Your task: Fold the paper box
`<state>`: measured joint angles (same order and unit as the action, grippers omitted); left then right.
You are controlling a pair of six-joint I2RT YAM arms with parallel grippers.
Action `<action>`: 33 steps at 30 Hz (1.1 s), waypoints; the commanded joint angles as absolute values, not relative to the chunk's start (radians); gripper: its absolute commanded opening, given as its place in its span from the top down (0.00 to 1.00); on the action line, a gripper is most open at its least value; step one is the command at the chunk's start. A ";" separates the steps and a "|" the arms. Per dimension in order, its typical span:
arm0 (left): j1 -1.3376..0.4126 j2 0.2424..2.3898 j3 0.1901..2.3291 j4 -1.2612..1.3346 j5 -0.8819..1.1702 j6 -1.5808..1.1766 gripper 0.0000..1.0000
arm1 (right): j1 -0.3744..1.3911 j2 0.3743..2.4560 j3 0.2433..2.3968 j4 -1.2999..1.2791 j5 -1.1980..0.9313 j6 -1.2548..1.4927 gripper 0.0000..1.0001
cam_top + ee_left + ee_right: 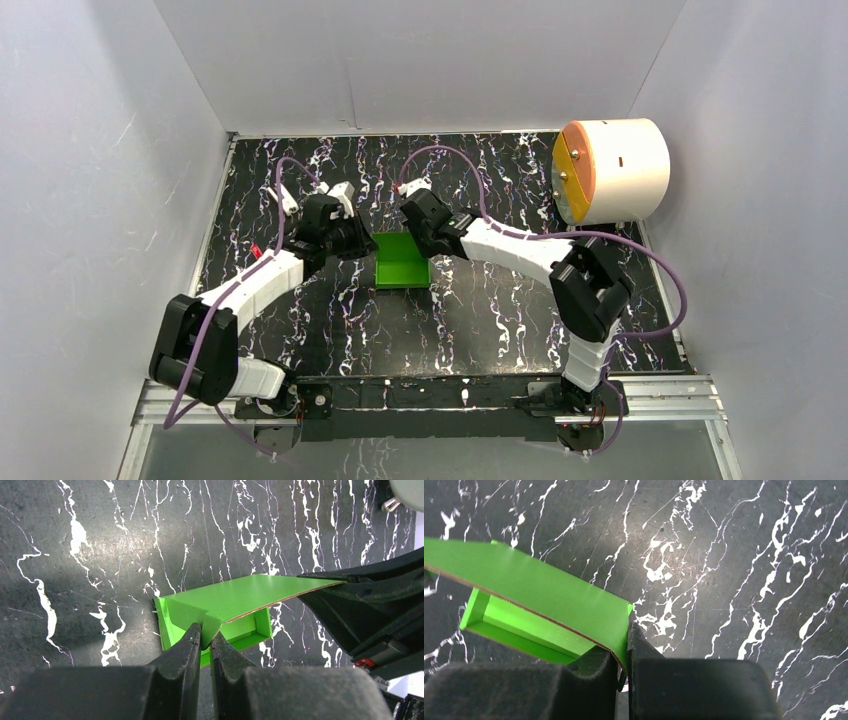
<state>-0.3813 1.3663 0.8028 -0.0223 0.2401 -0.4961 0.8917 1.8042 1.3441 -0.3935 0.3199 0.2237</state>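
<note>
The green paper box sits in the middle of the worktop with its walls up but its lid flap not yet down, while the left gripper and right gripper each pinch tight on its card.

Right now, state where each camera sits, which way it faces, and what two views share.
Top external: above and behind the bases, looking down on the table; both arms show, left gripper and right gripper at the paper box.
Left wrist: on the left arm, looking down past its own fingers, shut on a box flap; the right gripper shows too.
Right wrist: on the right arm, looking down past its own fingers, shut on the lid's edge.
Both wrist views share the half-open box and the table.
</note>
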 commanded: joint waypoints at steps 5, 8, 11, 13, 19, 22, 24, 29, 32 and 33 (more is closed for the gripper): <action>-0.397 1.286 0.723 0.110 0.219 -0.632 0.93 | 0.911 1.832 1.384 -0.332 0.443 0.551 0.93; -0.401 1.272 0.696 0.150 0.205 -0.653 0.93 | 0.912 1.817 1.355 -0.279 0.464 0.607 0.93; -0.406 1.262 0.673 0.181 0.198 -0.681 0.93 | 0.914 1.797 1.318 -0.232 0.488 0.663 0.93; -0.414 1.258 0.662 0.203 0.193 -0.696 0.93 | 0.918 1.786 1.309 -0.215 0.495 0.694 0.92; -0.437 1.254 0.628 0.233 0.178 -0.724 0.93 | 0.948 1.793 1.293 -0.189 0.541 0.698 0.91; -0.449 1.235 0.594 0.241 0.172 -0.739 0.93 | 0.983 1.795 1.276 -0.194 0.602 0.704 0.91; -0.458 1.219 0.569 0.248 0.158 -0.744 0.93 | 1.004 1.797 1.263 -0.191 0.633 0.706 0.91; -0.467 1.197 0.506 0.255 0.155 -0.765 0.93 | 1.047 1.805 1.226 -0.207 0.696 0.753 0.90; -0.478 1.180 0.470 0.282 0.156 -0.799 0.93 | 1.068 1.810 1.208 -0.210 0.714 0.792 0.90; -0.484 1.175 0.464 0.285 0.152 -0.801 0.93 | 1.078 1.816 1.205 -0.212 0.728 0.799 0.90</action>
<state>-0.4648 1.2190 0.4961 0.2569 0.1337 -0.7609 1.0462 1.8156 1.2316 -0.2291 0.6933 0.7105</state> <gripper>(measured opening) 0.071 0.115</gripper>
